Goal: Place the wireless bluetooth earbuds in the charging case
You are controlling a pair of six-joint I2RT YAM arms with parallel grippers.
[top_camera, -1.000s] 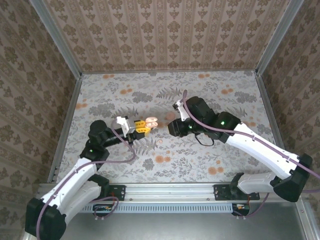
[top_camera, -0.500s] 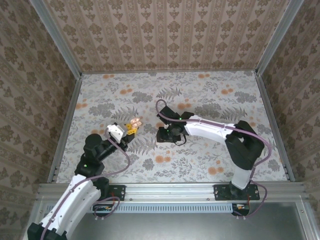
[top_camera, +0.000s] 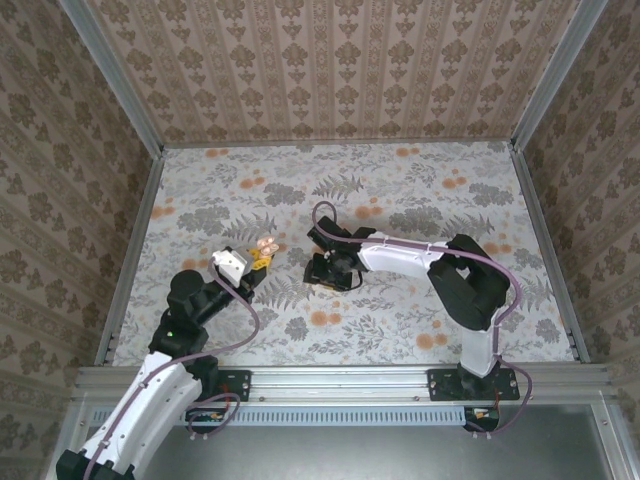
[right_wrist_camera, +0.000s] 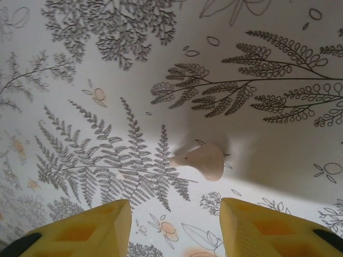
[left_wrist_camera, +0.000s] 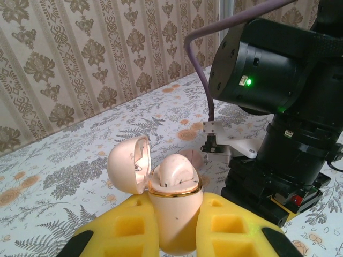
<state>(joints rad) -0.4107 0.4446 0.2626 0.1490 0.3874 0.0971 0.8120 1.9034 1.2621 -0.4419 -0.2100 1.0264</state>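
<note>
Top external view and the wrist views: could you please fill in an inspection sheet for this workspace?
Surface: floral-print table, nothing spilled.
Job's things: charging case, lid open, in the left gripper; one earbud lying on the table.
Clutter: nothing seen.
Grippers: left gripper shut on the charging case; right gripper open above the earbud.
Cables: a purple cable along each arm.
Surroundings: patterned walls, metal frame.

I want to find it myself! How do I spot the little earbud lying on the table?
Start at the flowery table and find the right gripper pointing down near its middle. Just ahead of its yellow fingers lies the earbud. It is plain pale pink with a stubby stem, unlike the flat printed ferns around it.
</note>
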